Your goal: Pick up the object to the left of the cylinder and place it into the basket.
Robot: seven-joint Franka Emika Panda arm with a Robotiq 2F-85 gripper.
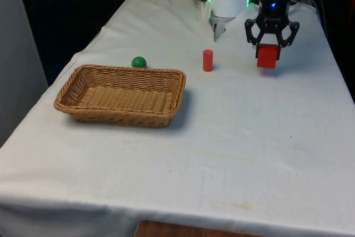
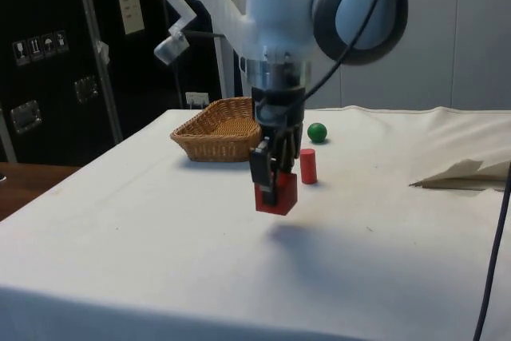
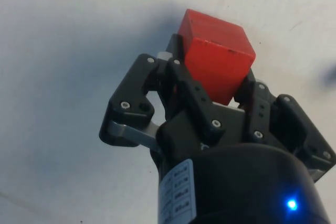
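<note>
The gripper (image 1: 267, 54) pinches the red cube (image 1: 267, 56), apparently clear of the cloth; the wicker basket (image 1: 89, 107), toward nine o'clock, awaits.

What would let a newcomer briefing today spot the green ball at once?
Find the wicker basket on the white cloth. Just beyond its far rim, on the table, lies the green ball. It is the one round, green thing; the cylinder and the cube are red.
</note>
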